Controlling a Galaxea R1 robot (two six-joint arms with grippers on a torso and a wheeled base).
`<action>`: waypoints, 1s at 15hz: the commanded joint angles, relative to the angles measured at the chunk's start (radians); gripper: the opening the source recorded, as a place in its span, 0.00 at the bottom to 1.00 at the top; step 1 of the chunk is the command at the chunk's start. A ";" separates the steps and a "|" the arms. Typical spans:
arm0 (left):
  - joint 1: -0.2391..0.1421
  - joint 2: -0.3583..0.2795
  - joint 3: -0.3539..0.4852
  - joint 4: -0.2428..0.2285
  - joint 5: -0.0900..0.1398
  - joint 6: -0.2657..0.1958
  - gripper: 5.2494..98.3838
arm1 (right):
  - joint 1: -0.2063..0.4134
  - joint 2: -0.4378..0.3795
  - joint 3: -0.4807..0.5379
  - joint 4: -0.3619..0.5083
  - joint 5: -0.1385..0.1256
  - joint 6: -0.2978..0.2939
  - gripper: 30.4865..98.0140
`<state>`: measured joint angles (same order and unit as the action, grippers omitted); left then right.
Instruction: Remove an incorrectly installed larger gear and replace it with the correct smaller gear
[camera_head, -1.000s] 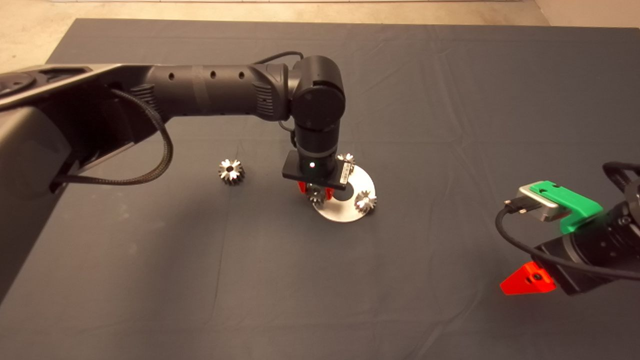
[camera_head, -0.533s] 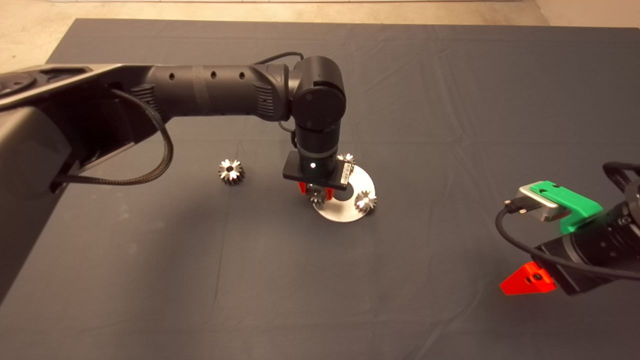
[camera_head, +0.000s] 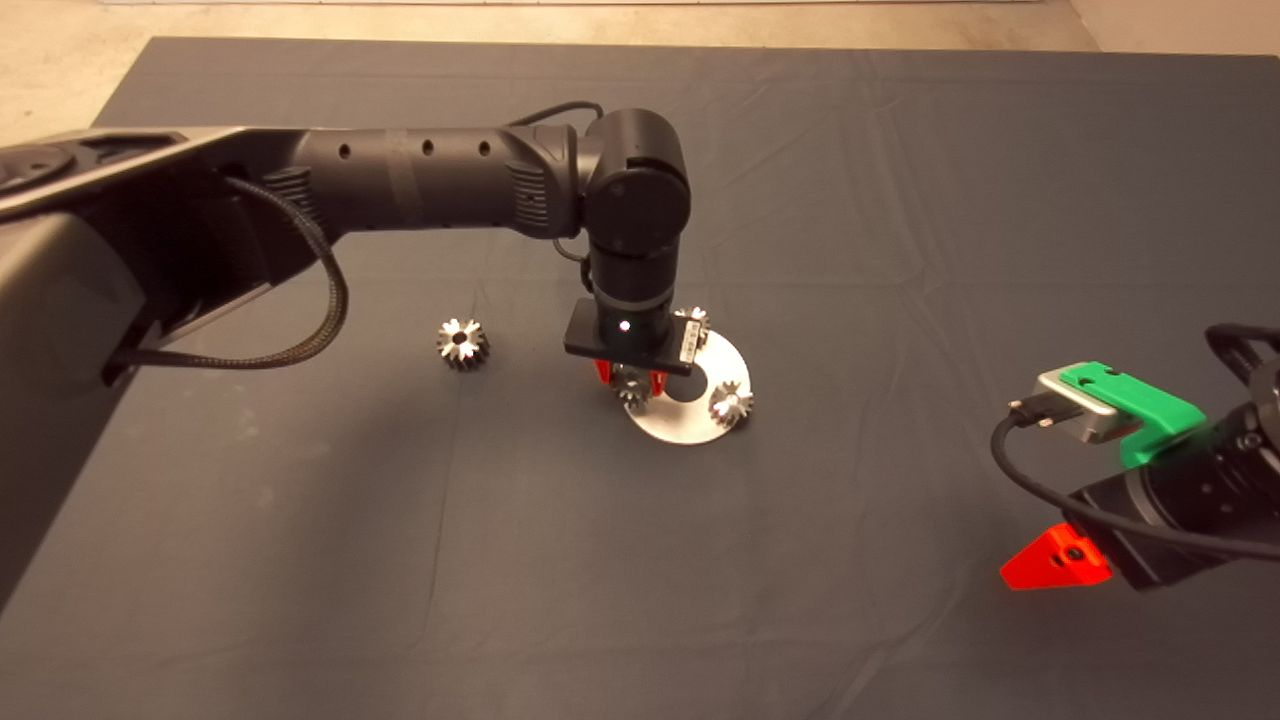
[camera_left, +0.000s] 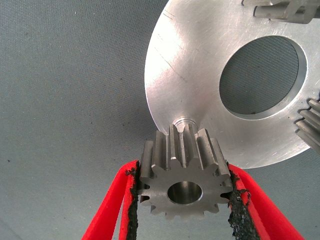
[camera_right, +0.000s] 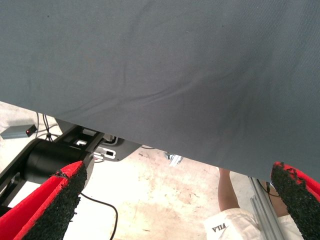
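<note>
My left gripper (camera_head: 631, 383) is shut on the smaller gear (camera_left: 170, 160), a small silver toothed gear with a dark centre hole. It holds the gear at the near-left rim of the round silver disc (camera_head: 680, 422), close by a bare short peg (camera_left: 184, 121) on that disc (camera_left: 200, 75). Two matching small gears (camera_head: 731, 403) (camera_head: 692, 318) sit on the disc. The larger gear (camera_head: 461, 343) lies alone on the mat, left of the disc. My right gripper (camera_head: 1055, 562) is parked at the lower right, open and empty.
The disc has a large round centre hole (camera_left: 262, 75). The left arm (camera_head: 430, 185) reaches over the mat's left half. The right wrist view shows the mat's edge, floor, cables and a person's leg (camera_right: 229, 192).
My left gripper, with the gear in it, has shifted very slightly toward the far side over the disc's rim. The right arm has not moved.
</note>
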<state>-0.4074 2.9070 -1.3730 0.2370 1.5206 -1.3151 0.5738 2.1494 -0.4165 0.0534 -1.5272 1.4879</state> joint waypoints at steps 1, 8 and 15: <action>-0.019 0.018 -0.006 0.008 0.137 0.008 0.35 | 0.014 -0.004 0.001 0.036 -0.001 -0.006 1.00; -0.019 0.027 -0.020 0.010 0.137 0.007 0.35 | 0.014 -0.004 0.001 0.036 -0.001 -0.006 1.00; -0.017 0.003 -0.021 0.016 0.137 0.020 0.35 | 0.014 -0.004 0.001 0.037 -0.001 -0.006 1.00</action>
<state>-0.4074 2.9230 -1.3921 0.2394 1.5221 -1.3088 0.5738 2.1494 -0.4162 0.0534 -1.5272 1.4879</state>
